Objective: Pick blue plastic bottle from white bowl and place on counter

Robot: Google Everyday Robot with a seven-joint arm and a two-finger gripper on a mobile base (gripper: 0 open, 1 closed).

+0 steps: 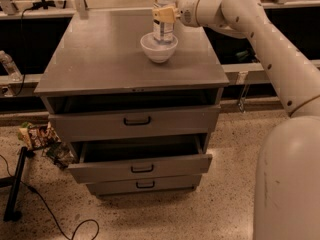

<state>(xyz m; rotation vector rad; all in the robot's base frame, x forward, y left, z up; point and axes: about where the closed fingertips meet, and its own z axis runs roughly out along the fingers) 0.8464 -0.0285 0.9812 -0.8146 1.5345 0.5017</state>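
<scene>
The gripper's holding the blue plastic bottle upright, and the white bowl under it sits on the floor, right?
No. The camera view shows the white bowl on the counter, not the floor. The gripper does hold the blue plastic bottle upright over it.

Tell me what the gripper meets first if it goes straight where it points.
The blue plastic bottle, which the gripper holds above the white bowl; beyond it, probably only air over the counter.

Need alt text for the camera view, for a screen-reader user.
The gripper grips the upright blue plastic bottle by its upper body, its base within the white bowl near the middle of the grey counter. Below, the cabinet's middle drawer is pulled partly open.
</scene>
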